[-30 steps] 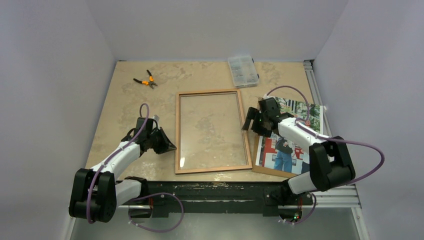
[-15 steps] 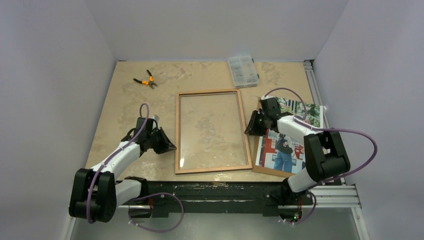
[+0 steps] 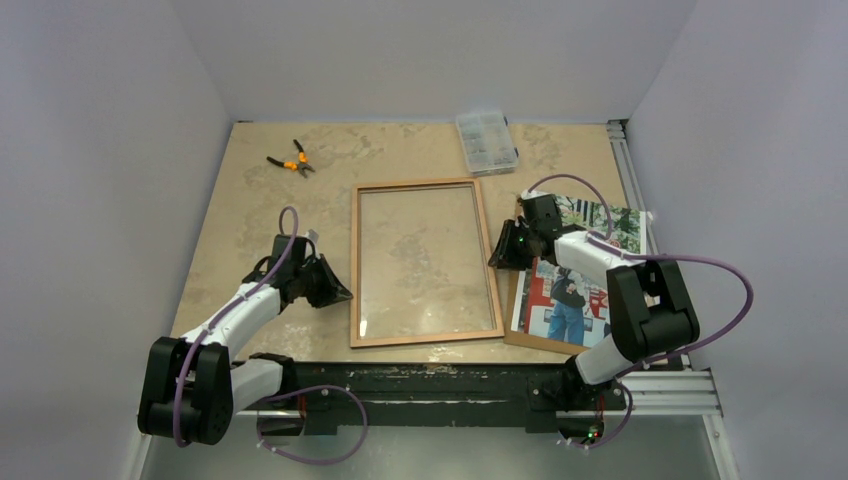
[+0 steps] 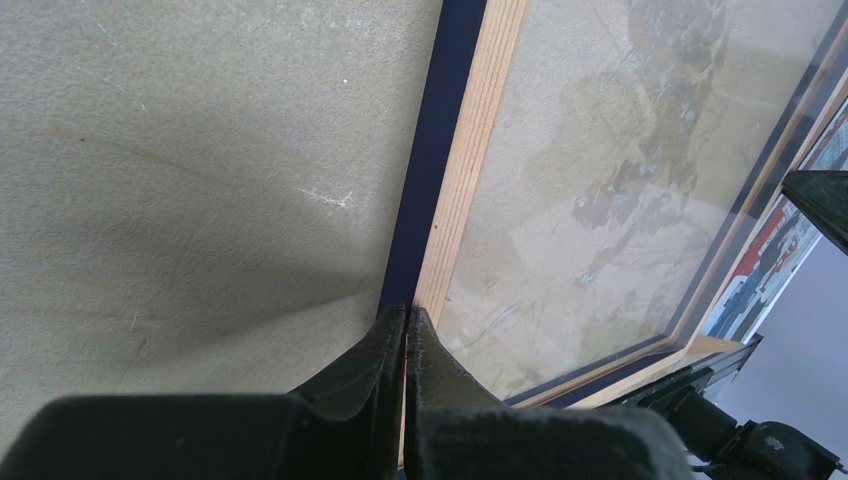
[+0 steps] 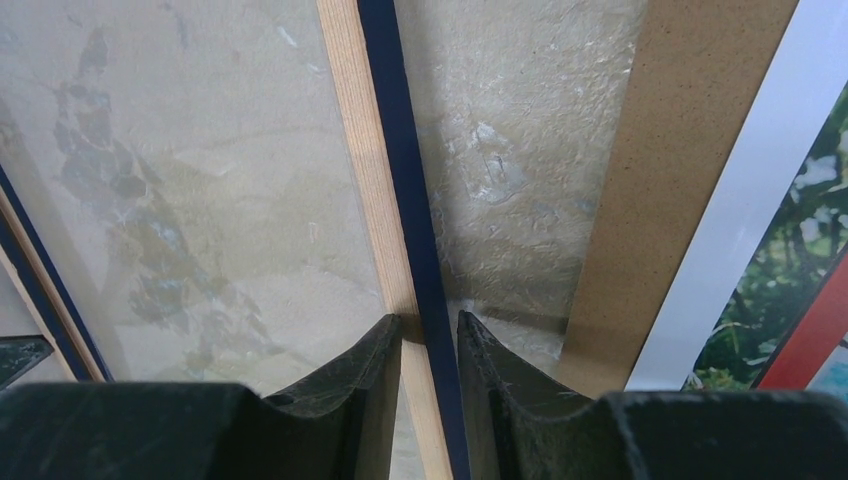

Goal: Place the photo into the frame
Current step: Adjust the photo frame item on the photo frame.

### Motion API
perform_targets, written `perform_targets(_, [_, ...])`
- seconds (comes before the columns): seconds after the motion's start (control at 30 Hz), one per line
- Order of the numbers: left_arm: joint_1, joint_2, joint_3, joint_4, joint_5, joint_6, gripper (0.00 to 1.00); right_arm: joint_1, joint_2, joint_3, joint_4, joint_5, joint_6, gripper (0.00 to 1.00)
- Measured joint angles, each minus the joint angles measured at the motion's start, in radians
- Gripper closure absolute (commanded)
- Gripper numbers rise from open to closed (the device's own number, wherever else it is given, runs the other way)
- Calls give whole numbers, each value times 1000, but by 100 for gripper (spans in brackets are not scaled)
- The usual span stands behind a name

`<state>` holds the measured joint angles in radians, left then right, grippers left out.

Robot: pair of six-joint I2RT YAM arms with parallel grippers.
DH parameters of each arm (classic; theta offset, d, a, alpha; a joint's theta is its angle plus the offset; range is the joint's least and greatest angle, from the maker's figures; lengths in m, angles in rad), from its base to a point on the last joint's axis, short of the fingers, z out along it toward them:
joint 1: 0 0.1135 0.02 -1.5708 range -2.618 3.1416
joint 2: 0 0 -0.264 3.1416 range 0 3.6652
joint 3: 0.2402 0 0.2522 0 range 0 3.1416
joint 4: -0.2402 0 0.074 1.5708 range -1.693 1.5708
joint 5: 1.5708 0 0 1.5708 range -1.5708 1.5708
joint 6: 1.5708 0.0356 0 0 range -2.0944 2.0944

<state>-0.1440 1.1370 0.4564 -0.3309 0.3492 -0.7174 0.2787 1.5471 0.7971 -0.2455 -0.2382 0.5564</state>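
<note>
Wood-brown face up, the frame lies flat in the middle of the table, and the marble pattern shows through its clear pane. The photo is not yet inside it: it lies picture side up just to the right of the frame, on top of a plain brown board whose edge comes out on the left and near sides. The right gripper is low at the right rail of the frame, with one finger on the inner wood side and the other just off the outer dark blue edge, so the jaws are narrow but do not pinch the rail. The left gripper is pressed fully together with nothing between the fingers, and its tip rests at the outer edge of the left rail, where the blue side meets the wood. I judge that the step in hand is to take hold of the frame and steady it, before the photo is touched at all. The next move probably calls for a careful lift or shift of the rail without bending it, while the closed left tip holds the opposite side against sliding; after that the thin glossy print must be picked from the board, which may be difficult because it lies flat. Counted on the table: one frame, one photo, one board, one pair of orange-handled pliers, one clear compartment box, and two arms.
</note>
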Motion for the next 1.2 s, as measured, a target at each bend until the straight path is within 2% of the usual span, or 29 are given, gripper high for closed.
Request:
perform_targets(0.27, [1, 0, 3, -1, -5, 1, 100, 28, 0, 2, 15, 29, -23, 71])
perform_targets(0.67, [6, 0, 6, -5, -9, 4, 100, 142, -2, 46, -19, 226, -82, 68])
perform_targets(0.87, [6, 0, 7, -7, -12, 4, 100, 156, -11, 42, -21, 257, -122, 48])
perform_targets(0.97, [6, 1, 8, -6, -13, 4, 100, 178, -13, 20, -8, 154, -112, 43])
perform_targets(1.2, [6, 1, 8, -6, -13, 4, 100, 177, -18, 7, -6, 80, -104, 37])
